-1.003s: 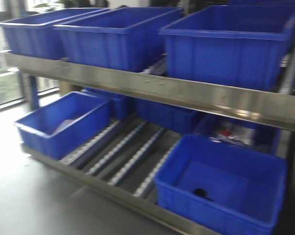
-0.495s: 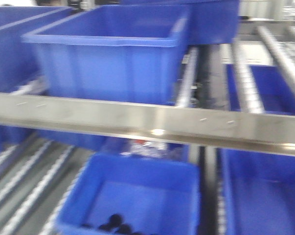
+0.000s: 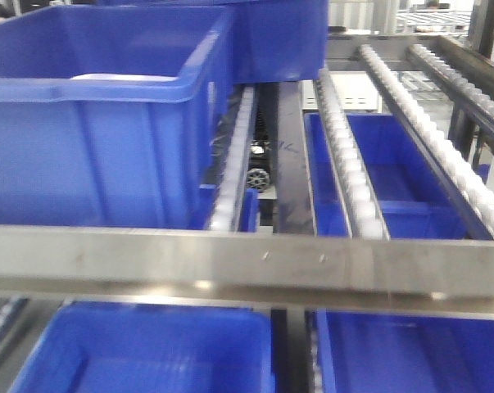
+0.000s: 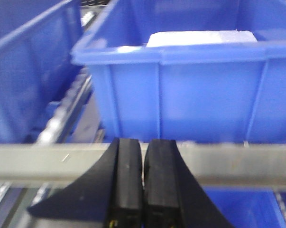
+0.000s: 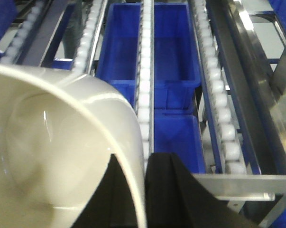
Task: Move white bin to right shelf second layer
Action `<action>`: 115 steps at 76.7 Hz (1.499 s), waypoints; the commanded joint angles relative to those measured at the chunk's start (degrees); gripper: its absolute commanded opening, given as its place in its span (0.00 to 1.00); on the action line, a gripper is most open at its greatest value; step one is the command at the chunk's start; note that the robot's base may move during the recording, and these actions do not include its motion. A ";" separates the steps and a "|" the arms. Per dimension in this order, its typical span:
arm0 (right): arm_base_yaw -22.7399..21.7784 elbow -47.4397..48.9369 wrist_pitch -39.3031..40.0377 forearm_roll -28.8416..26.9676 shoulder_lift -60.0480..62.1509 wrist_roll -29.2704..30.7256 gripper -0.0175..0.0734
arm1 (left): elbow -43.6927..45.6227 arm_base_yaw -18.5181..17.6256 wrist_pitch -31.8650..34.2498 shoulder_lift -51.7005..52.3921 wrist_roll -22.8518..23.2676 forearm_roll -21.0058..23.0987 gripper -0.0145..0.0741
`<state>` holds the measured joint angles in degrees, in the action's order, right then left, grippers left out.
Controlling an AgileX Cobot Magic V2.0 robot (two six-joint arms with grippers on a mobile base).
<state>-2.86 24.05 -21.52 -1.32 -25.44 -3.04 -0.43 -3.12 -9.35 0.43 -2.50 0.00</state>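
Note:
The white bin (image 5: 52, 156) fills the lower left of the right wrist view, mouth towards the camera. My right gripper (image 5: 139, 164) is shut on its rim, one finger inside the wall and one outside. The bin hangs above the near end of the right shelf second layer (image 5: 145, 71), whose long tracks of white rollers run away from me. The same tracks (image 3: 349, 164) show at the right of the front view. My left gripper (image 4: 143, 142) is shut with nothing in it, in front of the rack's steel front rail (image 4: 48, 159).
A large blue crate (image 3: 91, 139) sits on the upper level left of the tracks, with something white (image 4: 199, 38) inside. More blue crates (image 5: 171, 57) lie below the rollers. A steel front rail (image 3: 247, 266) crosses the front view, and rack posts (image 5: 280, 71) stand at the right.
The front view has swung right and closed in on the rack. The left crates have slid out of view and the bare roller tracks on the right have come into view.

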 commanded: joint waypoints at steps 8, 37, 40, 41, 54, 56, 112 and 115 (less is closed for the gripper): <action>0.06 1.84 5.76 0.17 -0.16 -0.17 0.25 | -2.11 -0.07 4.91 0.90 0.30 0.00 0.26; 0.06 1.84 5.76 0.17 -0.16 -0.17 0.25 | -2.11 -0.07 4.91 0.90 0.30 0.00 0.26; 0.06 1.84 5.76 0.17 -0.16 -0.17 0.25 | -2.11 -0.07 4.91 0.90 0.30 0.00 0.26; 0.06 1.84 5.76 0.17 -0.16 -0.17 0.25 | -2.11 -0.07 4.91 0.90 0.30 0.00 0.26; 0.06 1.84 5.76 0.17 -0.16 -0.17 0.25 | -2.11 -0.07 4.91 0.90 0.30 0.00 0.26; 0.06 1.84 5.76 0.17 -0.16 -0.17 0.25 | -2.11 -0.07 4.91 0.90 0.30 0.00 0.26; 0.06 1.84 5.76 0.17 -0.16 -0.17 0.25 | -2.11 -0.07 4.91 0.90 0.30 0.00 0.26; 0.06 1.84 5.76 0.17 -0.16 -0.17 0.25 | -2.11 -0.07 4.91 0.90 0.30 0.00 0.26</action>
<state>-2.86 24.05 -21.52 -1.32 -25.44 -3.04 -0.43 -3.12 -9.35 0.43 -2.50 0.00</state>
